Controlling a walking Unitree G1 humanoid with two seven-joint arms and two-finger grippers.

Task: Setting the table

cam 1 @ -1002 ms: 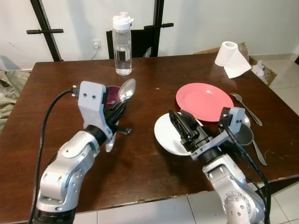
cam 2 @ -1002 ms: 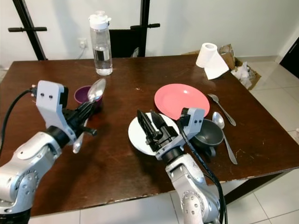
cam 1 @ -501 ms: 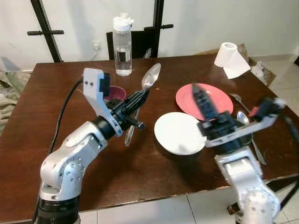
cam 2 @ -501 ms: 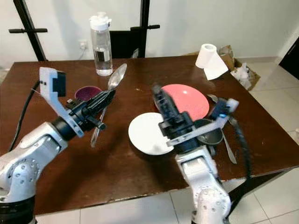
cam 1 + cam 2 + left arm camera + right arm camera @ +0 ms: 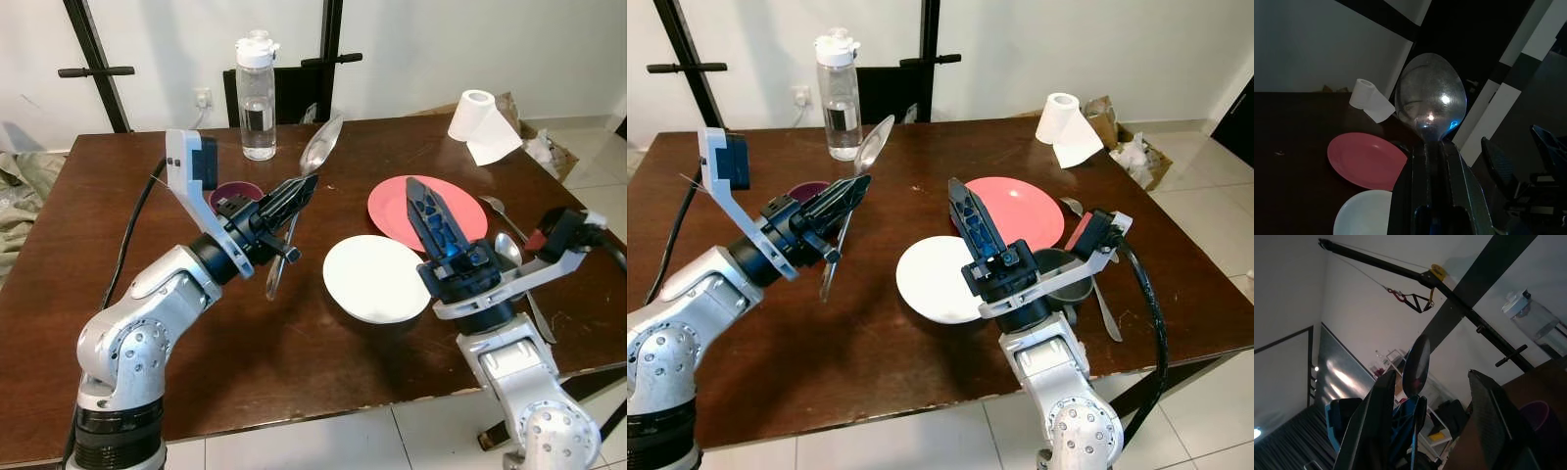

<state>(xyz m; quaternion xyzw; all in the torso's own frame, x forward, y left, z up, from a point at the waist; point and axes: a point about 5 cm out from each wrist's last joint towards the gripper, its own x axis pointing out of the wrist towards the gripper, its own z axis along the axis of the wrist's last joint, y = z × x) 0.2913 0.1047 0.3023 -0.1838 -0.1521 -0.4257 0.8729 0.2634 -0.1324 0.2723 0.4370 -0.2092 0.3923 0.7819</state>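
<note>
My left gripper (image 5: 302, 188) is shut on a metal spoon (image 5: 319, 149) and holds it in the air over the table's middle, bowl end up. In the left wrist view the spoon (image 5: 1430, 100) stands between the pads. The right gripper (image 5: 423, 201) is open with nothing in it. Its fingers point up in front of the pink plate (image 5: 387, 208), just right of the white plate (image 5: 375, 280). A purple bowl (image 5: 235, 192) sits behind my left arm. A dark grey bowl (image 5: 1076, 285) lies behind the right arm, partly hidden.
A fork and one more spoon (image 5: 509, 213) lie on the brown table (image 5: 88, 245) near its right edge. A water bottle (image 5: 257, 93) stands at the back and a paper towel roll (image 5: 478, 119) at the back right. A black frame stands behind the table.
The right gripper has lifted off the white plate and swung right, fingers now pointing up. My left gripper has carried the spoon up and toward the table's middle.
</note>
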